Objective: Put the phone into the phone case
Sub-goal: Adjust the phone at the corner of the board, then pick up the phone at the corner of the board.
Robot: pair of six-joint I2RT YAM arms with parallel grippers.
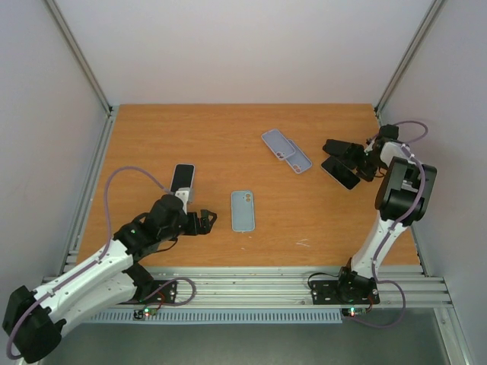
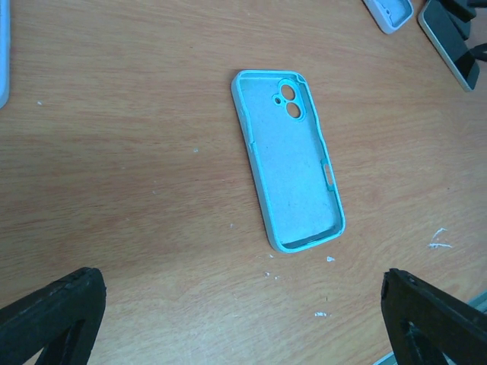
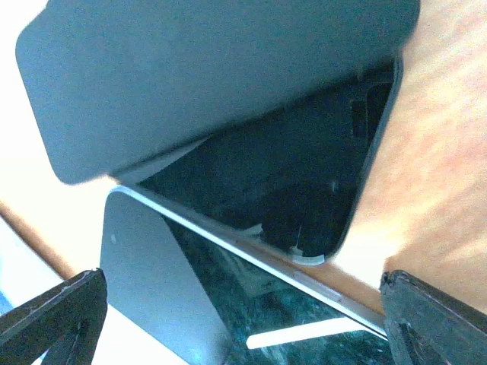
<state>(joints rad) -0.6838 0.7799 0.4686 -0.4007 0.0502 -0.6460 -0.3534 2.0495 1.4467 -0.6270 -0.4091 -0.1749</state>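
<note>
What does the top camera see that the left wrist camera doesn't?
Only the top view shows the whole right arm and the two pale cases touching each other. Only the left wrist view shows the inside of the blue case up close, with its two round camera holes. Both show that blue case lying empty, the open left gripper near it, and at least part of the dark phone.
</note>
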